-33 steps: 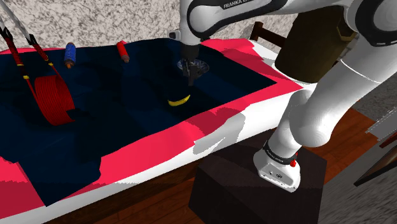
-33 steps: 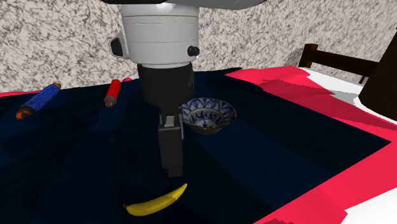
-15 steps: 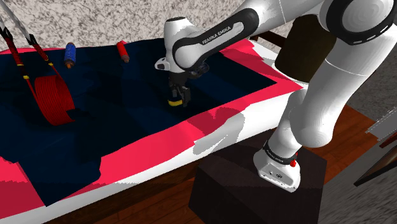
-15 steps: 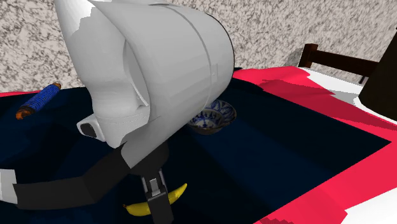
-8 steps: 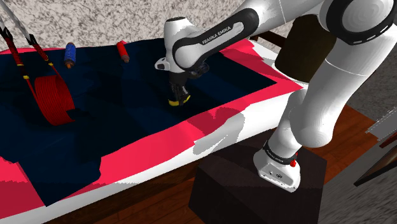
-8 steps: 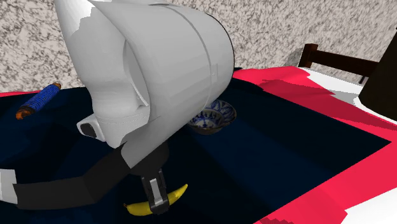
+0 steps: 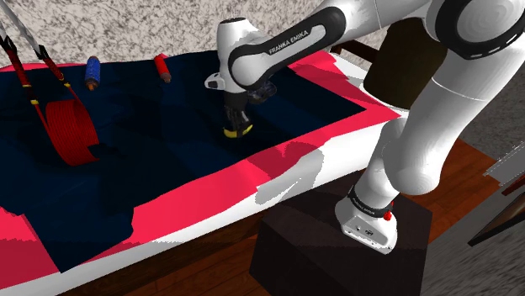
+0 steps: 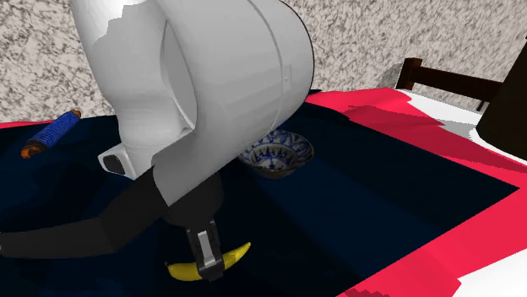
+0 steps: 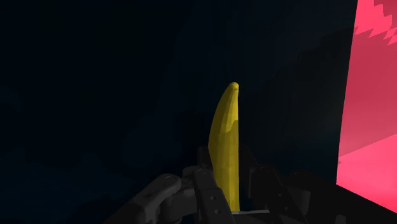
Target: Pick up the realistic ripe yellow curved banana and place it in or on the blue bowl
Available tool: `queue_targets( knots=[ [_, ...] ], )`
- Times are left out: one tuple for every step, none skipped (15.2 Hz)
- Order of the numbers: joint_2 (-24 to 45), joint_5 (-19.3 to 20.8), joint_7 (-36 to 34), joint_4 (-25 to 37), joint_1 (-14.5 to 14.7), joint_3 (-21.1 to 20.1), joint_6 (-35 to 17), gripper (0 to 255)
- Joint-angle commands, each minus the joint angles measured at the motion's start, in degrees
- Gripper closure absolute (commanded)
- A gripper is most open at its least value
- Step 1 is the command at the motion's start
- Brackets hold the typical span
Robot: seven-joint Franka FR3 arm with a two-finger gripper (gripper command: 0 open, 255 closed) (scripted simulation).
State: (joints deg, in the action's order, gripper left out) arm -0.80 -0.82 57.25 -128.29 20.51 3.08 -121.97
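A dark blue cloth (image 7: 168,109) with a red border (image 7: 193,206) covers the white bench (image 7: 345,155). Well away from the hand (image 7: 235,128), toward the shoulder view's left, a red coil (image 7: 71,130) stands on the cloth, with red straps (image 7: 21,71) marked in yellow rising from it. Beyond the hand, near the bench's far edge, lie a blue roll (image 7: 92,73) with orange ends and a small red cylinder (image 7: 161,67), apart from each other. A speckled grey wall (image 7: 126,25) rises behind them. A dark wooden chair (image 8: 448,84) stands past the bench's corner. A wooden floor (image 7: 458,189) shows below the bench.
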Motion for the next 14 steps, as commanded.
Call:
queue_targets(
  knots=[
    [-0.65, 0.06, -0.05, 0.85, 0.0, 0.0, 1.51, 255],
    [-1.03, 0.08, -0.08, 1.23, 0.0, 0.0, 2.27, 255],
    [-1.39, 0.11, -0.1, 1.63, 0.0, -0.01, 3.03, 255],
    [-1.75, 0.14, -0.13, 2.05, 0.0, -0.01, 3.8, 255],
    [-2.09, 0.16, -0.15, 2.47, 0.0, -0.01, 4.56, 255],
    [-2.41, 0.19, -0.18, 2.91, 0.0, -0.01, 5.32, 255],
    [-2.73, 0.21, -0.2, 3.36, 0.0, -0.02, 6.09, 255],
    [-3.03, 0.23, -0.22, 3.82, 0.0, -0.02, 6.85, 255],
    [-3.32, 0.25, -0.25, 4.29, 0.0, -0.02, 7.61, 255],
    [-3.6, 0.27, -0.27, 4.77, 0.0, -0.03, 8.38, 255],
    [-3.87, 0.28, -0.29, 5.27, 0.0, -0.03, 9.14, 255],
    [-4.12, 0.3, -0.31, 5.78, 0.0, -0.04, 9.9, 255],
    [-4.37, 0.32, -0.33, 6.3, 0.0, -0.04, 10.67, 255],
    [-4.6, 0.33, -0.34, 6.83, 0.0, -0.04, 11.43, 255]
  ],
)
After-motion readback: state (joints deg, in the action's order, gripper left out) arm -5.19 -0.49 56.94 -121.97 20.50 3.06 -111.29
